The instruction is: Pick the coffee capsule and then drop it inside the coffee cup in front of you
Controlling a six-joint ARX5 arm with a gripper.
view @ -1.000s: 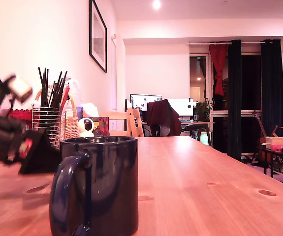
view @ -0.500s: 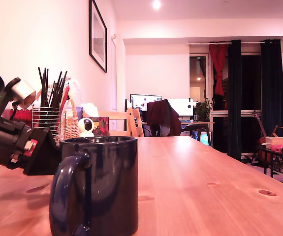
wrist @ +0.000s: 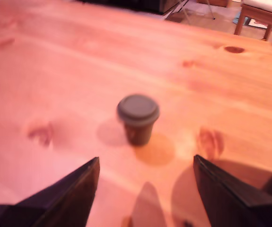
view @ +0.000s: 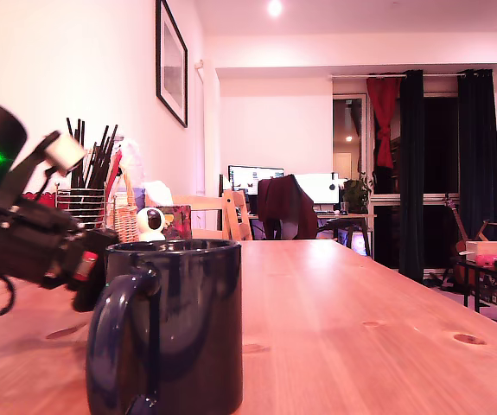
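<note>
No lettering, brand, number or sign can be read on anything in either view, and the red tag (view: pixel 85 265) on the arm is too blurred to make out.

The arm (view: pixel 23 238) angles downward, its pincer (wrist: pixel 145 177) spread wide and empty.

You have the small round capsule with its wider flat lid (wrist: pixel 137 118) standing upright on the pale knotted wooden table (wrist: pixel 55 71), ahead of your gripper (wrist: pixel 145 163), whose two dark fingers (wrist: pixel 79 189) are spread wide, well apart from it.
</note>
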